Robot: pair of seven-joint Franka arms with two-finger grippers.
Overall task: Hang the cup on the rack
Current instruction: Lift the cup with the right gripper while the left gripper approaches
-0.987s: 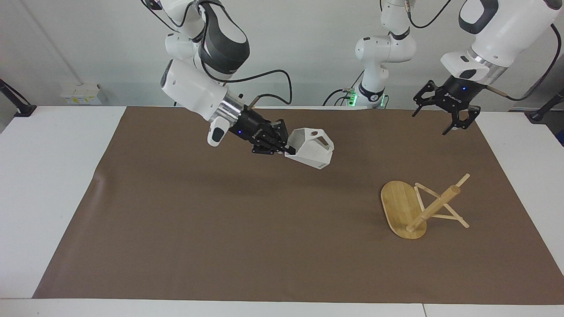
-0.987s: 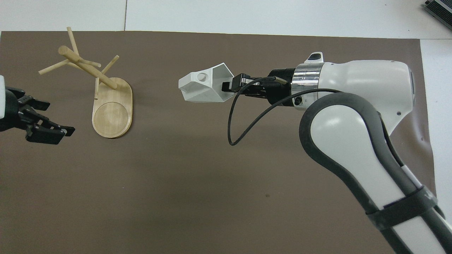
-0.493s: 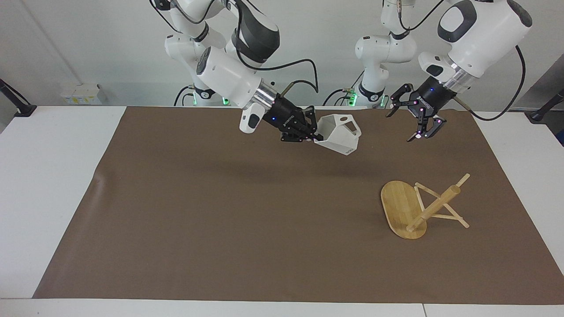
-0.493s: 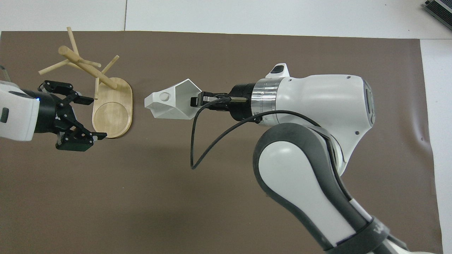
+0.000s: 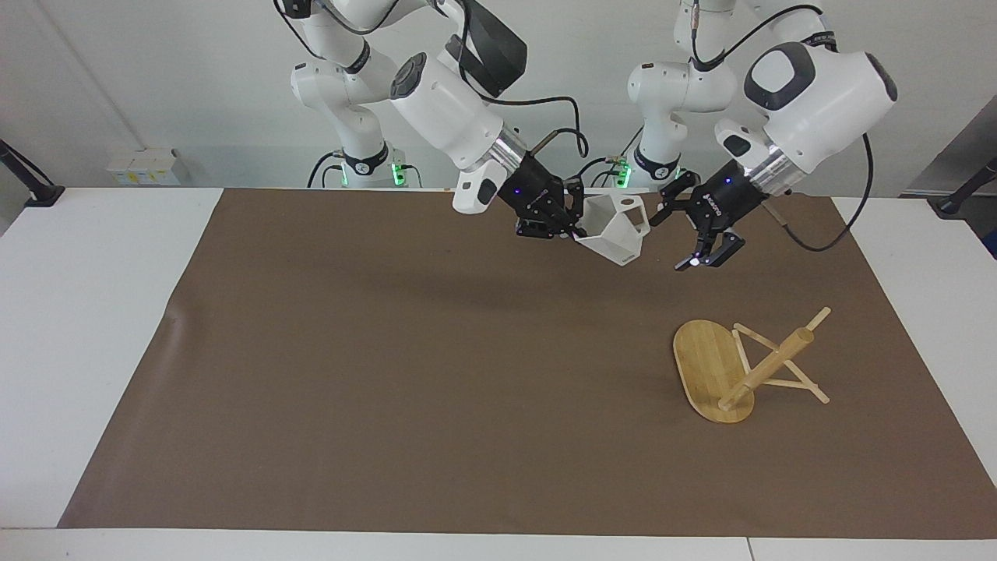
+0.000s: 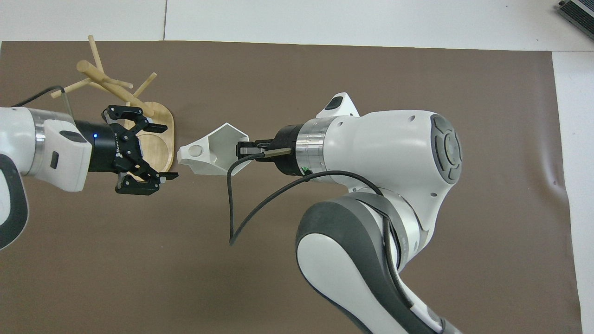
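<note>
The white faceted cup (image 5: 617, 231) (image 6: 209, 156) hangs in the air above the brown mat, tilted on its side. My right gripper (image 5: 575, 231) (image 6: 241, 150) is shut on its rim wall. The cup's handle with the round hole (image 6: 196, 150) points toward my left gripper (image 5: 685, 238) (image 6: 167, 150), which is open, a short gap from the cup and not touching it. The bamboo rack (image 5: 767, 366) (image 6: 100, 76) stands upright on the mat toward the left arm's end. Its oval base (image 5: 705, 366) lies flat and its pegs stick out above the mat.
A brown mat (image 5: 389, 351) covers most of the white table (image 5: 93, 312). A black cable (image 6: 232, 208) loops below the right wrist. Small white boxes (image 5: 144, 165) sit at the table's corner toward the right arm's end.
The right arm has carried the cup toward the left arm's end and closer to the robots. The left gripper has swung in toward the cup, still open. The rack has not moved.
</note>
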